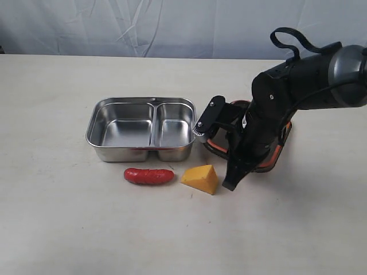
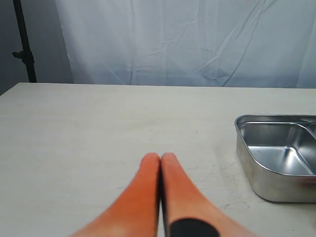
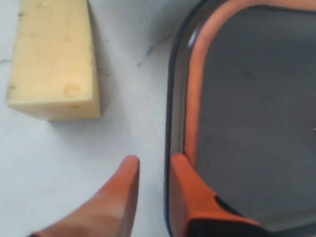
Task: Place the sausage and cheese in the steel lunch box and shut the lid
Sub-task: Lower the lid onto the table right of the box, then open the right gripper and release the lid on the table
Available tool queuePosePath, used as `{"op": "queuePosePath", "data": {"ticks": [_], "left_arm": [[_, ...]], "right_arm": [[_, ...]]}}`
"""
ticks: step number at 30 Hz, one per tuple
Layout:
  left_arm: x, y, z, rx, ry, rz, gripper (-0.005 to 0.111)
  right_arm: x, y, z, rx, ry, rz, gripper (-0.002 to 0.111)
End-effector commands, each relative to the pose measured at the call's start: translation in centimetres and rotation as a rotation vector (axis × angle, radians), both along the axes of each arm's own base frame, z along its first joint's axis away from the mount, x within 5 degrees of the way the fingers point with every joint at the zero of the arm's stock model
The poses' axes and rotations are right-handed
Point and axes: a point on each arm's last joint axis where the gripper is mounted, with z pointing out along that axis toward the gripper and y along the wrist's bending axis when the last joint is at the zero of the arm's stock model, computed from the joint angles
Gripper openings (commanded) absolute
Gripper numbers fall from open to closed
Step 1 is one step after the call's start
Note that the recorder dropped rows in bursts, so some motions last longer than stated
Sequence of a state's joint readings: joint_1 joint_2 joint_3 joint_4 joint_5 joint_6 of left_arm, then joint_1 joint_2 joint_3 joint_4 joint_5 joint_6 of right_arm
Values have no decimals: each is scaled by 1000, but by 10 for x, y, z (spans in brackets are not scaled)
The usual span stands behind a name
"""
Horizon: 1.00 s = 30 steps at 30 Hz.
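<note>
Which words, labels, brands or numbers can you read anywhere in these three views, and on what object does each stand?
None: the steel lunch box, sausage, cheese, lid, table, left gripper and right gripper show no writing in any view.

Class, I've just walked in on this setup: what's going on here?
The right tool is down at the edge of the lid, which lies seal-side up on the table beside the steel lunch box. Its fingers straddle the rim with a gap showing, so it isn't gripped yet. The sausage and cheese lie on the table next to the box, whose two compartments are empty. The left tool is shut and holds nothing.
</note>
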<state>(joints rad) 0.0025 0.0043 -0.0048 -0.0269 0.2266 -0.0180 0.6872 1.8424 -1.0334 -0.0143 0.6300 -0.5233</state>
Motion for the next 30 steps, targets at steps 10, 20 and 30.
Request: {"op": "queuePosePath", "data": {"ticks": [10, 20, 30], "left_arm": [[0, 0, -1, 9, -9, 5, 0], [0, 0, -1, 9, -9, 5, 0], [0, 0, -1, 9, -9, 5, 0]], "right_arm": [[-7, -1, 6, 20, 58, -85, 36], [-4, -3, 6, -7, 22, -49, 62], [-7, -5, -9, -81, 92, 42, 62]]}}
